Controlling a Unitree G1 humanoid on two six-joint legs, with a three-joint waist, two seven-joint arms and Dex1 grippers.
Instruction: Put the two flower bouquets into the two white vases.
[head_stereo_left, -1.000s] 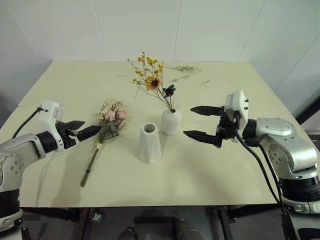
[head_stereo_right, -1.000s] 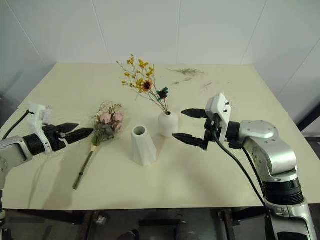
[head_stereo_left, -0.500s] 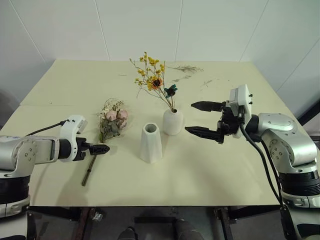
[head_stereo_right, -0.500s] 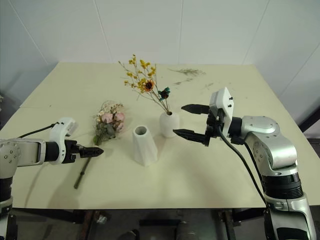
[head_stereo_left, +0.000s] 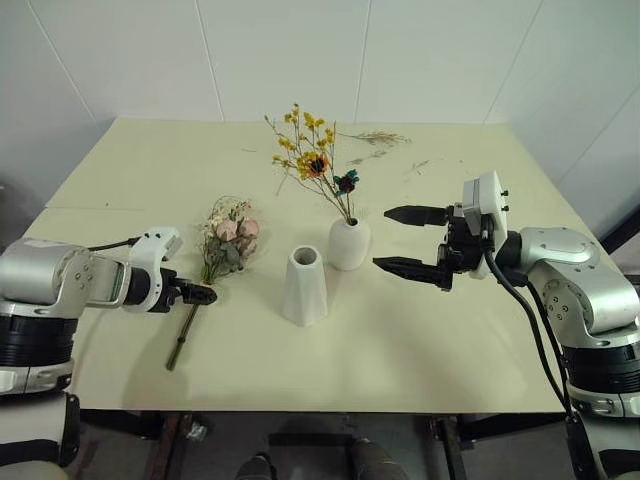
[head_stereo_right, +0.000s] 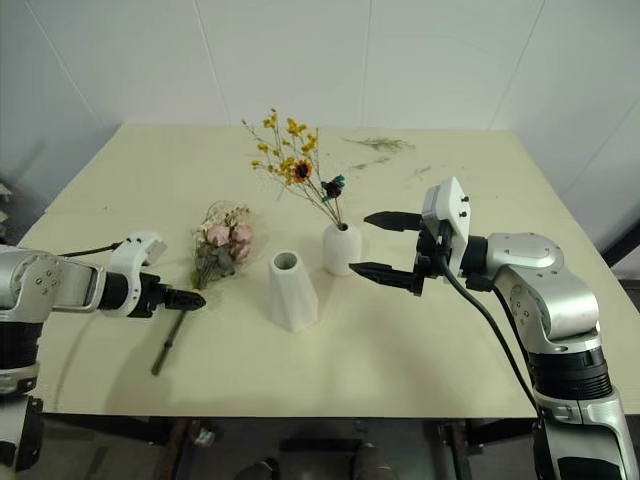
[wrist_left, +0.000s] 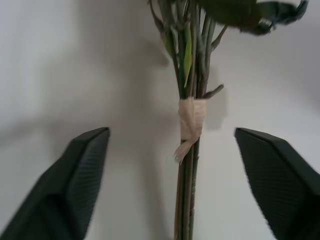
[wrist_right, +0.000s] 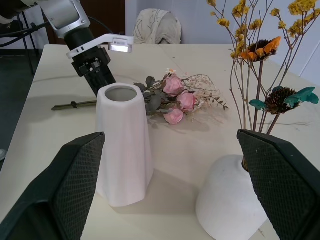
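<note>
At the left of the bench (head_stereo_left: 120, 390), the left gripper (head_stereo_left: 203, 294) is lowered over the stems of the rose bouquet (head_stereo_left: 226, 240), its fingers (wrist_left: 80, 175) spread on either side of the stems and clear of them; nothing is grasped. The bouquet lies flat, pink heads toward the far side and the long stem end toward the near edge. In the left wrist view, a pale band (wrist_left: 190, 119) is seen binding the stems just below the leaves. The bundle is judged light, thin and fairly stiff at the stems, while the blooms and dried sprigs look fragile and easily crushed. The best hold is therefore judged to be on the bound stems at or just below the band, where they are gathered and less likely to splay or slip apart.

Right of the bouquet, the tall vase (head_stereo_left: 303, 285) stands empty and upright; it seems light enough to tip if bumped. Just beyond it to the right, the round vase (head_stereo_left: 348, 244) already holds the yellow bouquet (head_stereo_left: 308, 160).

At the right, the right gripper (head_stereo_left: 408, 240) is held near the round vase, wide apart and empty.
</note>
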